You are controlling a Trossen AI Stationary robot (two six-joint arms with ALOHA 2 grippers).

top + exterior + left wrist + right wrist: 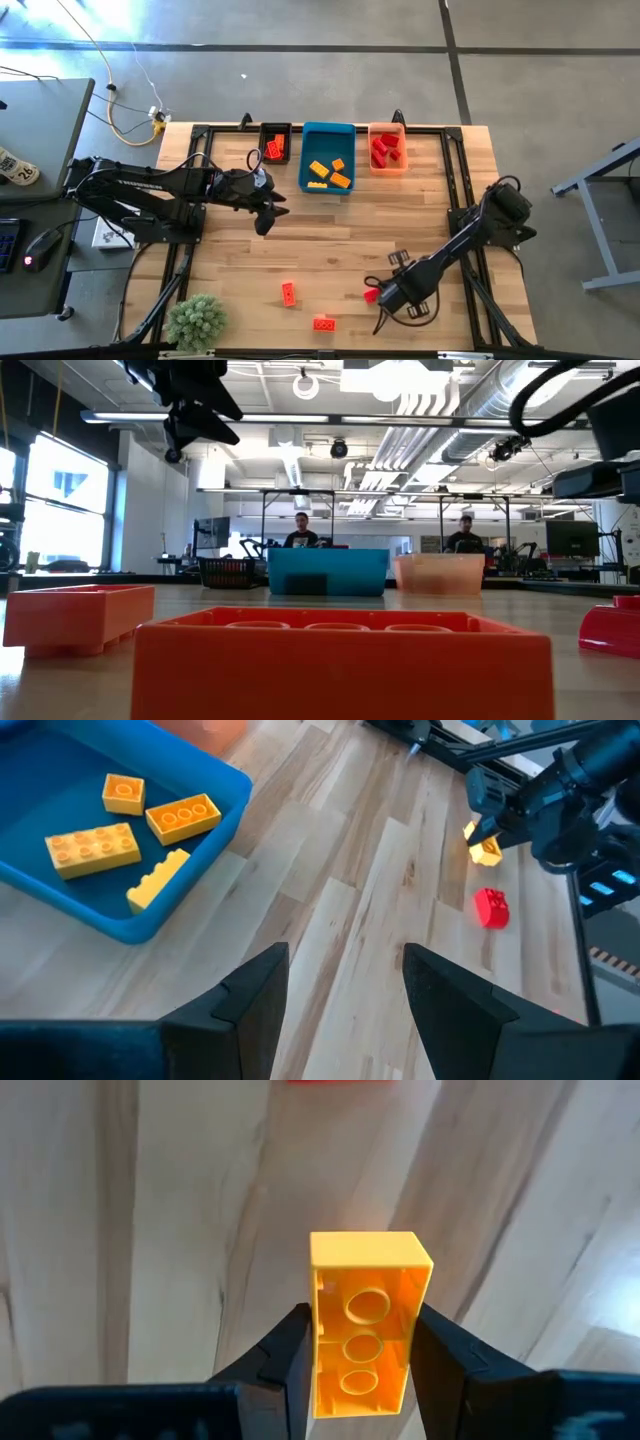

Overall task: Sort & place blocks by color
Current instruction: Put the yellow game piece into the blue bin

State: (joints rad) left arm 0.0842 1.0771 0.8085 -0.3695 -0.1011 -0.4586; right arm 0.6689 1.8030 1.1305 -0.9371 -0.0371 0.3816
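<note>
Right gripper (365, 1355) clamps the yellow-orange block (367, 1315) squarely — advise a level carry to the blue bin (328, 157), left gripper (345, 990) idling open.

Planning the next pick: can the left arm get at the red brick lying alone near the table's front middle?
Probably yes. The left gripper is open and empty, and bare wood lies between it and the red brick. The right gripper is off to the side, shut on a yellow brick.

Hardly any text, label, brand or number can be read anywhere. There is pale lettering along the left arm (140, 184) in the high view, and a marking on a small white object (17, 168) at the left edge, but only the marking can be partly read, a number that looks like 20.
</note>
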